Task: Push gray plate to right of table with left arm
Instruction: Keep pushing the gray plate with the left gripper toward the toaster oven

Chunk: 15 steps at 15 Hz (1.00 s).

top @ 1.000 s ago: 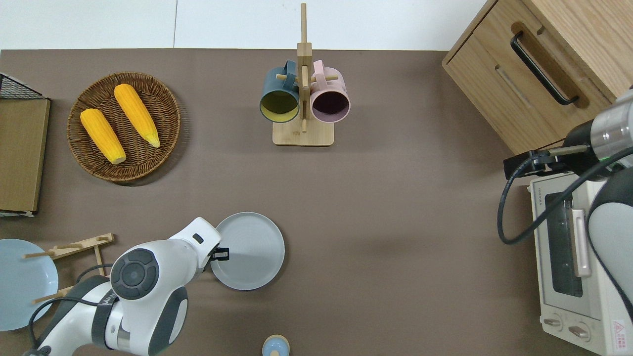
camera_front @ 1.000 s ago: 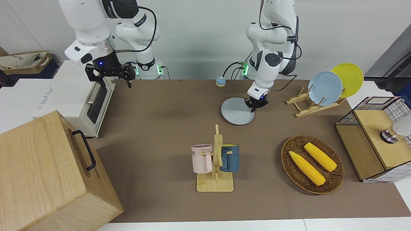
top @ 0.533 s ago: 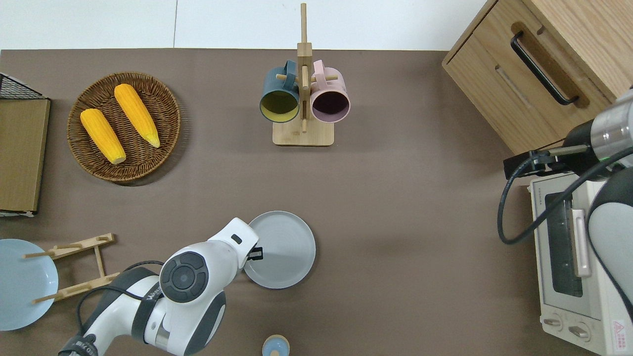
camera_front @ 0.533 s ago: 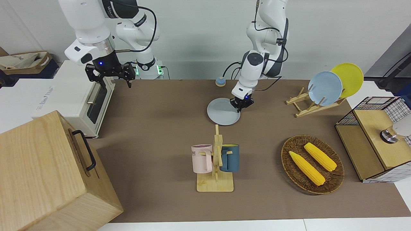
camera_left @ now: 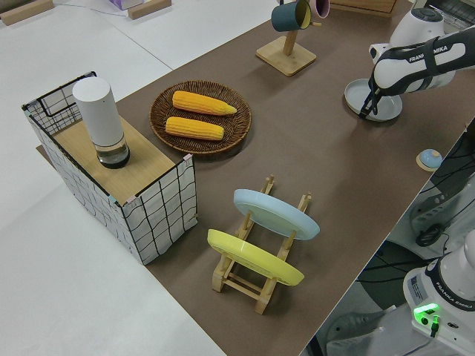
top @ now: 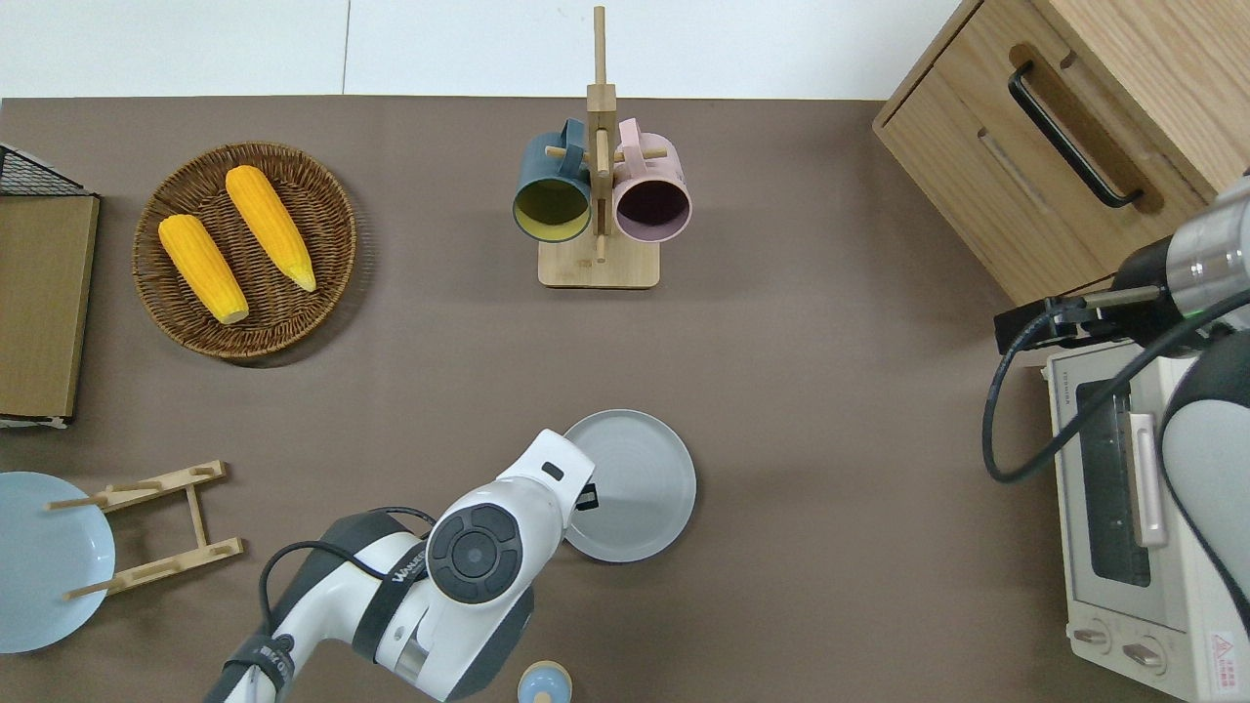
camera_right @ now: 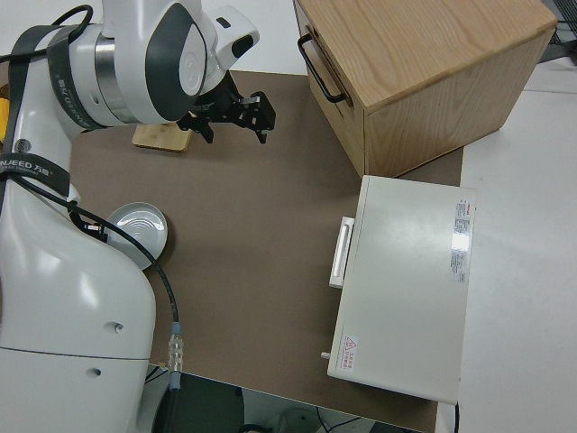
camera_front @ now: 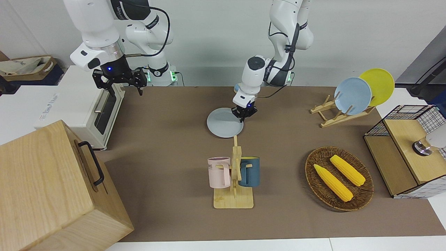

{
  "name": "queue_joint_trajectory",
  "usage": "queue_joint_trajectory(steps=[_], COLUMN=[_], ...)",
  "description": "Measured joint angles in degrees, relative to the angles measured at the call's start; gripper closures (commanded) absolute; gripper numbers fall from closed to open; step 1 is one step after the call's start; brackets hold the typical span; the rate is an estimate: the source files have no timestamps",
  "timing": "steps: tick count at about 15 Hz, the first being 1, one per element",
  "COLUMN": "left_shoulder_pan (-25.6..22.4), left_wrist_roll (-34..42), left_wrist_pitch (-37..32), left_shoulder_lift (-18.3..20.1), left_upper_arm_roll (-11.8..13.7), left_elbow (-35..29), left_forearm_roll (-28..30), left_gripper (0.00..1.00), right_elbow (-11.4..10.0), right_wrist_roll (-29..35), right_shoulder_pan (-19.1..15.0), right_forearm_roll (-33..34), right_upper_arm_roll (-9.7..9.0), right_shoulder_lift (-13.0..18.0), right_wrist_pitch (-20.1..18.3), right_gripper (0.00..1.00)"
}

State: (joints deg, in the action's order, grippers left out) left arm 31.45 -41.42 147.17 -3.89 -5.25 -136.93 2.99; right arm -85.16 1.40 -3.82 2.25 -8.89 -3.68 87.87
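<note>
Gray plate (camera_front: 224, 123) is lying flat on the brown table (camera_front: 167, 115), about midway along it, nearer to the robots than the wooden mug rack (camera_front: 234, 177). The left gripper (camera_front: 245, 113) is pressing its fingertips down at the plate's rim on the side toward the left arm's end of the table; whether its fingers are parted or closed I cannot tell. Farther from the robots, the rack is carrying a pink mug (camera_front: 218, 172) and a dark blue mug (camera_front: 249, 170). Toward the left arm's end, a wicker basket (camera_front: 339, 178) is holding two corn cobs (camera_front: 332, 182). The right arm is sitting parked, its gripper (camera_front: 119, 81) spread wide.
</note>
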Motion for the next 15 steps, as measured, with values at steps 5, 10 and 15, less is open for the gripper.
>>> queue_joint_trajectory(steps=[5,10,15], left_shoulder_pan=[1.77,6.03,9.4], left_wrist_roll=[-7.66,-14.82,-21.36], left_wrist_pitch=[0.59,0.86,0.86], left_shoulder_lift=[-3.45,-8.04,-12.73], left_upper_arm_roll=[-2.91,-3.4,-3.5], left_elbow=[4.14,9.89,16.21], left_forearm_roll=[0.0,-0.07,-2.27], left_gripper=[1.0,1.0,1.0], right_elbow=[0.0,0.0,0.0], right_wrist_roll=[0.0,0.0,0.0], right_shoulder_pan=[0.0,0.0,0.0], right_forearm_roll=[0.0,0.0,0.0], right_upper_arm_roll=[0.0,0.0,0.0], right_shoulder_lift=[0.0,0.0,0.0], right_wrist_pitch=[0.0,0.0,0.0], right_gripper=[0.017,0.017,0.017])
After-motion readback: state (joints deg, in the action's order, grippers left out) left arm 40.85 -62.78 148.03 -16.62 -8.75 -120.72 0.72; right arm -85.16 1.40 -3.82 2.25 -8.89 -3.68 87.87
